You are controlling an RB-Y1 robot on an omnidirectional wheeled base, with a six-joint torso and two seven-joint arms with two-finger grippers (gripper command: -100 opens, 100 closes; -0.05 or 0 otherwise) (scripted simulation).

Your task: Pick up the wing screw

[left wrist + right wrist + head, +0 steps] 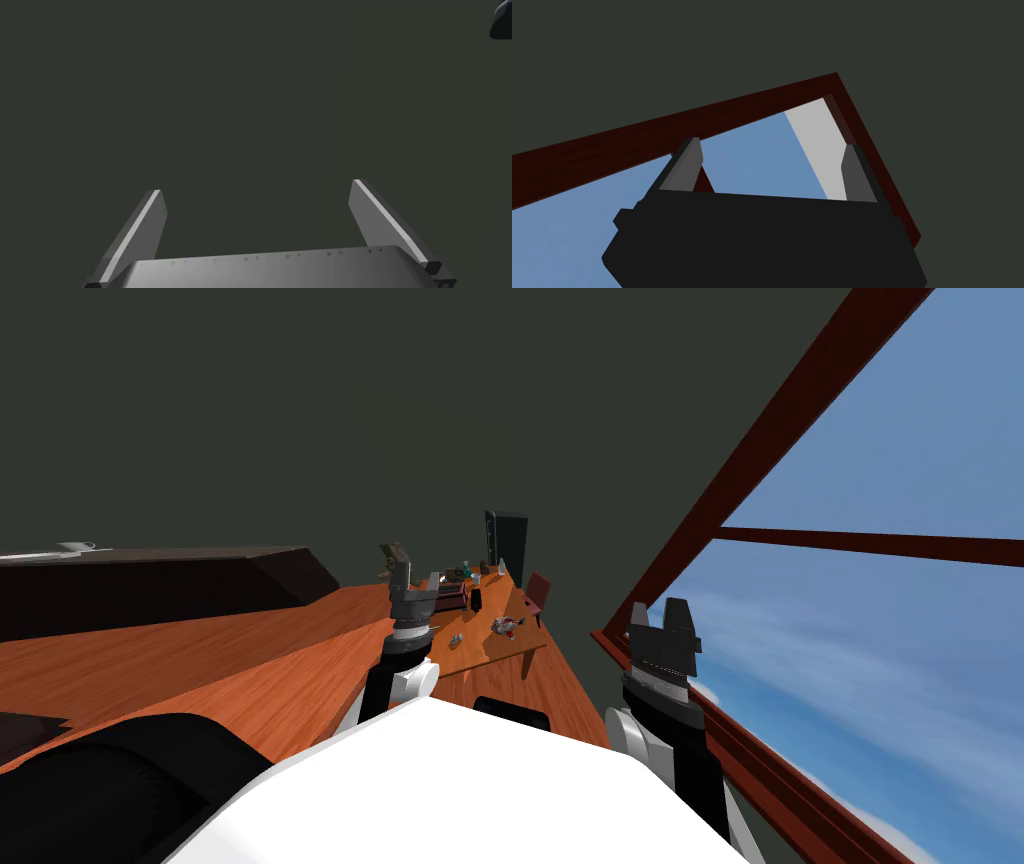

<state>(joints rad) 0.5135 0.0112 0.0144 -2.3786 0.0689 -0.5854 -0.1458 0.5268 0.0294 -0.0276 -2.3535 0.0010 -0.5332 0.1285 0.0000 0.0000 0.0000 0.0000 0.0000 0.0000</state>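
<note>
Ahead, the cluttered wooden worktop (480, 653) stands well apart from the left gripper (256, 187) and the right gripper (771, 143); both have their fingers spread wide.

Floor (150, 658), lower left: orange wood, visible grain.
Table (485, 652), centre: same wood.
Window frame (790, 428), right: dark red, possibly wood.
Wall (400, 408), upper half: matt grey-green, smooth.
Left gripper (256, 186): smooth grey blades, dull sheen.

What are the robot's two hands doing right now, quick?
Left gripper: open, holding nothing.
Right gripper: open, holding nothing.
</note>
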